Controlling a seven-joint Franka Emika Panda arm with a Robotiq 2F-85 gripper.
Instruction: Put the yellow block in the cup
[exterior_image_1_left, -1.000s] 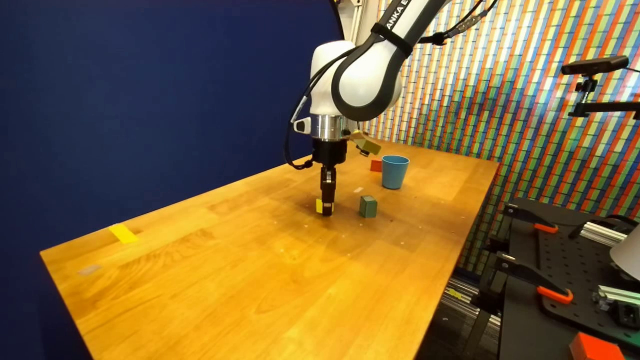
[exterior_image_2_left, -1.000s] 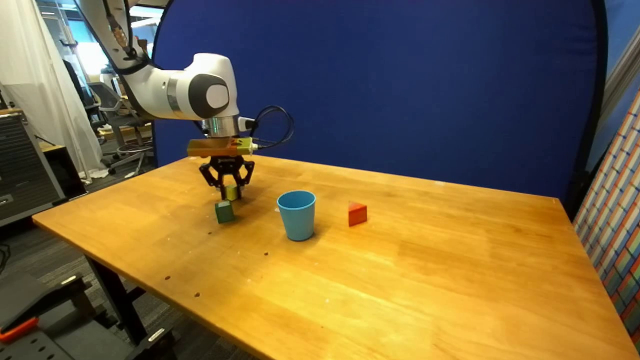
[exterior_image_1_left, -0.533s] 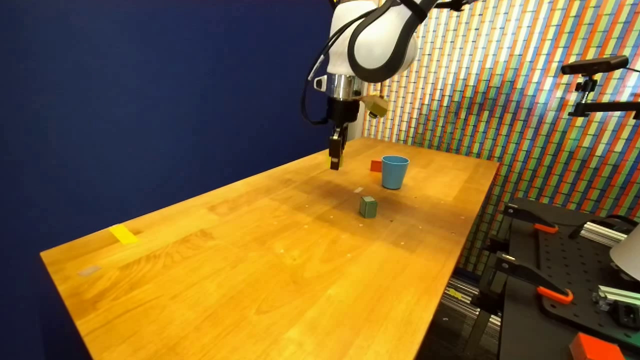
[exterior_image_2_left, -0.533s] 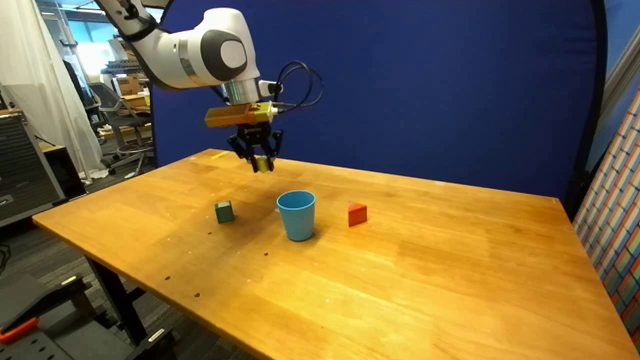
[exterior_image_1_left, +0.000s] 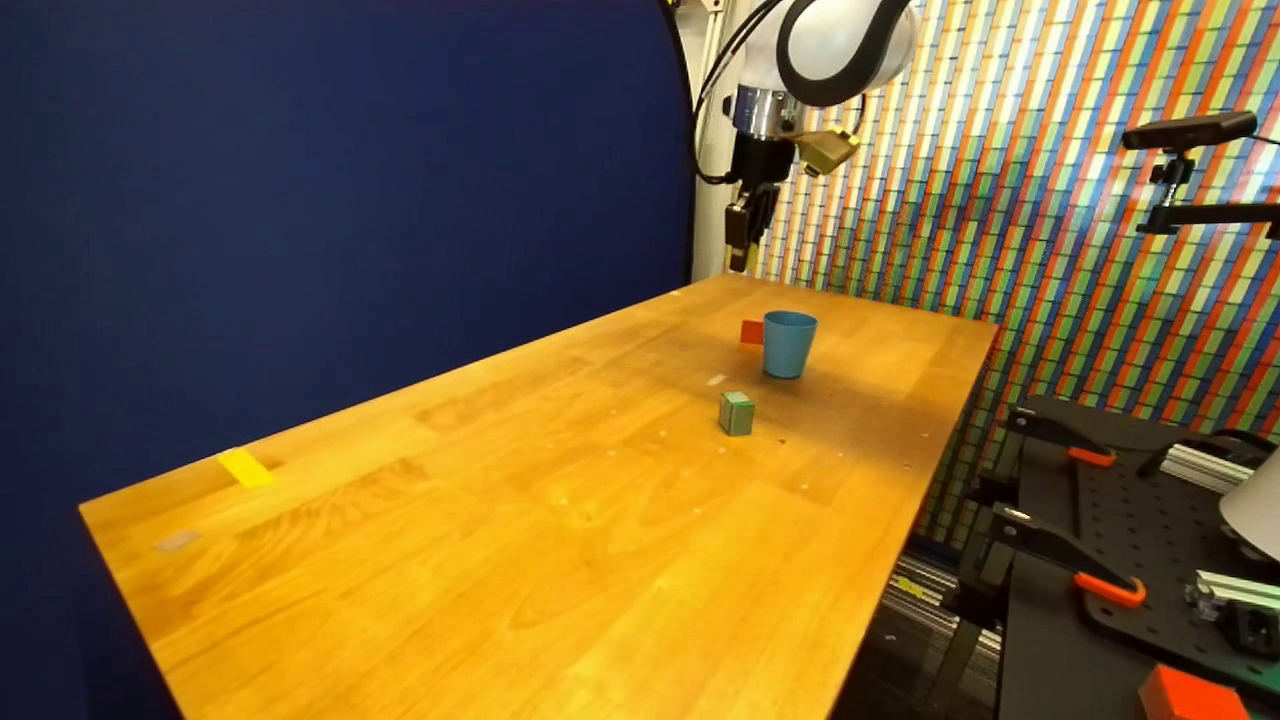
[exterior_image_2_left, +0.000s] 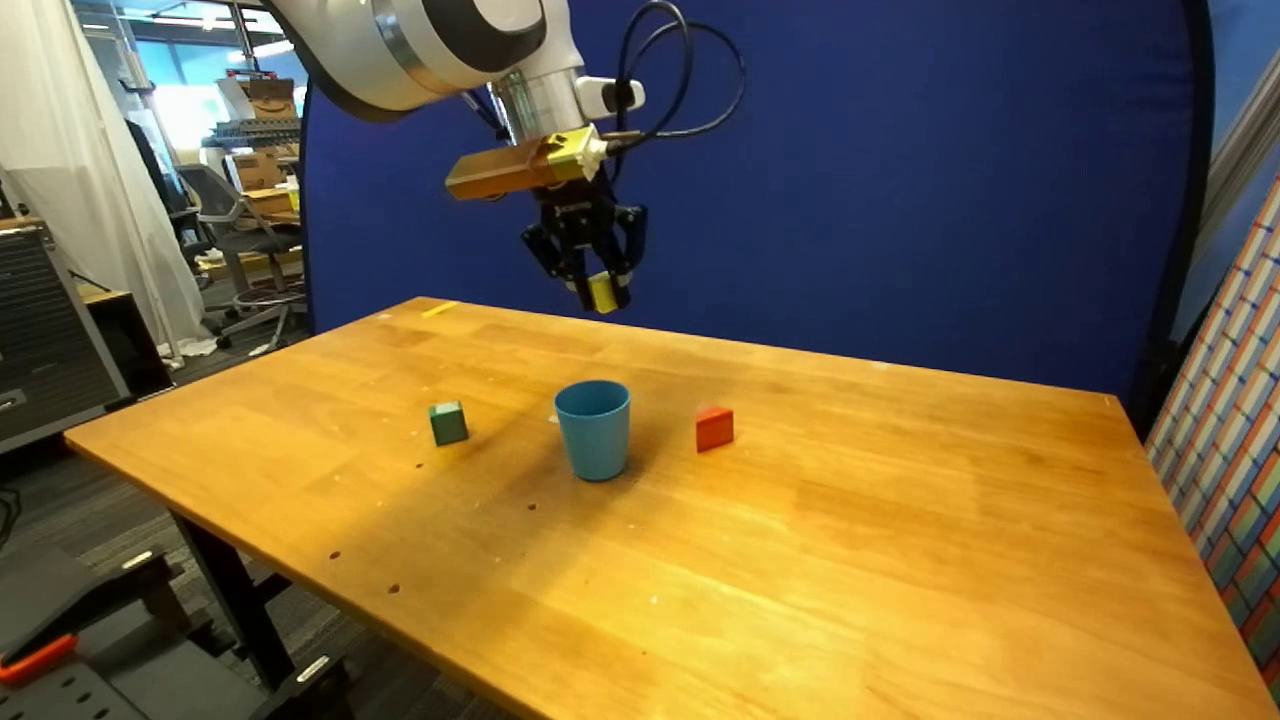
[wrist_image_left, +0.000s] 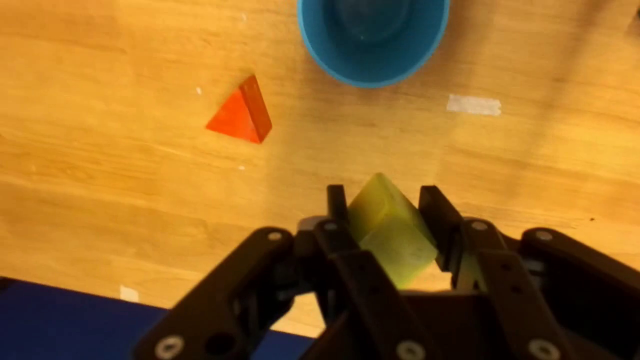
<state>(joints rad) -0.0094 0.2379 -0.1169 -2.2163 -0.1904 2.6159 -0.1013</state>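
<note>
The small yellow block (exterior_image_2_left: 603, 292) is held between the black fingers of my gripper (exterior_image_2_left: 605, 299), well above the table. In the wrist view the yellow block (wrist_image_left: 395, 240) sits turned on edge between the fingertips. The gripper (exterior_image_1_left: 740, 262) also shows in an exterior view, mostly hiding the block. The light-blue cup (exterior_image_2_left: 597, 445) stands upright on the table, open side up, and also shows in an exterior view (exterior_image_1_left: 786, 350). In the wrist view the cup (wrist_image_left: 375, 67) is cut off at the top edge, ahead of the fingertips. The block is apart from the cup.
A red triangular block (exterior_image_2_left: 714, 430) stands on the wooden table (exterior_image_2_left: 880, 580) beside the cup. A small dark green block (exterior_image_2_left: 448, 424) stands on the cup's other side. A blue backdrop (exterior_image_2_left: 850, 180) rises behind the table. Yellow tape (exterior_image_1_left: 246, 467) marks one table edge.
My gripper has lifted the yellow block off the table from near the green block and carried it up and toward the cup. The cup, green block and red block have not moved.
</note>
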